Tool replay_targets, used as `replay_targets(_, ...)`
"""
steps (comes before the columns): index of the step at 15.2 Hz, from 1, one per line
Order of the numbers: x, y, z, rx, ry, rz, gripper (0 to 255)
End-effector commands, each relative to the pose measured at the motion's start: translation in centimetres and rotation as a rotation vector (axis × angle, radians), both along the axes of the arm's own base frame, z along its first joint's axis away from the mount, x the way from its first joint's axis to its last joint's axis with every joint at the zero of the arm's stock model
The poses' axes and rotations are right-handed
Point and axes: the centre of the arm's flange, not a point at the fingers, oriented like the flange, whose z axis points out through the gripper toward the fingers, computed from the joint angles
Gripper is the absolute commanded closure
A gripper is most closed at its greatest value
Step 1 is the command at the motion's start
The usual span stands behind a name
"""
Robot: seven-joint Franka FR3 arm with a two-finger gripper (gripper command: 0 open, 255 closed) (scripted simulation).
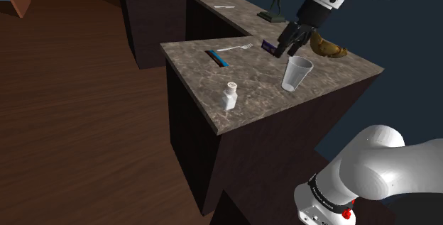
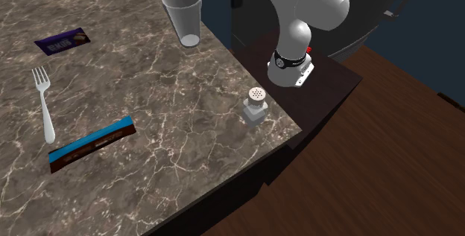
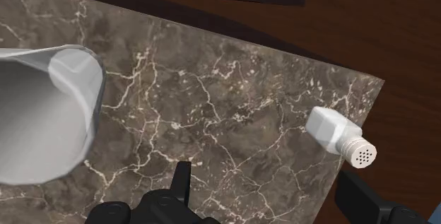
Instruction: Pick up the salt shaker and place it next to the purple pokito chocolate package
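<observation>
- Shoulder view: the salt shaker (image 1: 231,96) stands upright at about the frame's centre, near the front edge of the marbled brown counter (image 1: 263,106). It is white with a perforated cap.
- The purple chocolate package (image 1: 269,45) lies flat higher up and to the right of centre, well apart from the shaker.
- A clear plastic cup (image 1: 296,73) stands upright to the right of both.
- The black gripper (image 1: 290,45) hangs above the cup, just beside the purple package. It touches neither.
- A white fork (image 1: 238,47) and a blue-edged bar (image 1: 216,58) lie left of the purple package. A brown croissant-like piece (image 1: 328,46) rests at the right, behind the gripper, and a dark figurine (image 1: 277,3) stands on the farther counter near the top.
- Second exterior view: the shaker (image 2: 255,106) sits right of centre, close to the counter's (image 2: 186,152) corner, beside the arm's dark stand (image 2: 328,85).
- The purple package (image 2: 62,42) is at the upper left, the cup (image 2: 183,17) at top centre, the fork (image 2: 45,104) at the left and the blue-edged bar (image 2: 92,144) at the lower left.
- Wrist view: the gripper's (image 3: 267,177) two fingers are spread wide, with bare counter (image 3: 212,102) between them.
- The shaker (image 3: 339,136) lies beyond one fingertip, near the counter's edge, and the cup (image 3: 42,116) looms on the opposite side.
</observation>
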Motion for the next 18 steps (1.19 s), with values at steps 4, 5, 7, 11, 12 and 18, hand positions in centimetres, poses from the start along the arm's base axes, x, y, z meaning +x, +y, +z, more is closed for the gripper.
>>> replay_targets(4,-0.3,4.0,-2.0,-0.034,-0.029,-0.025,0)
replay_targets(5,-0.4,5.3,-2.7,-0.045,-0.039,-0.033,0)
replay_targets(7,-0.5,7.9,-4.1,-0.067,-0.058,-0.050,0)
replay_targets(11,-0.4,13.1,-7.2,-0.112,-0.097,-0.083,0)
replay_targets(12,-0.4,14.3,-7.9,-0.123,-0.107,-0.091,0)
replay_targets(18,0.3,19.0,-12.1,-0.166,-0.143,-0.123,0)
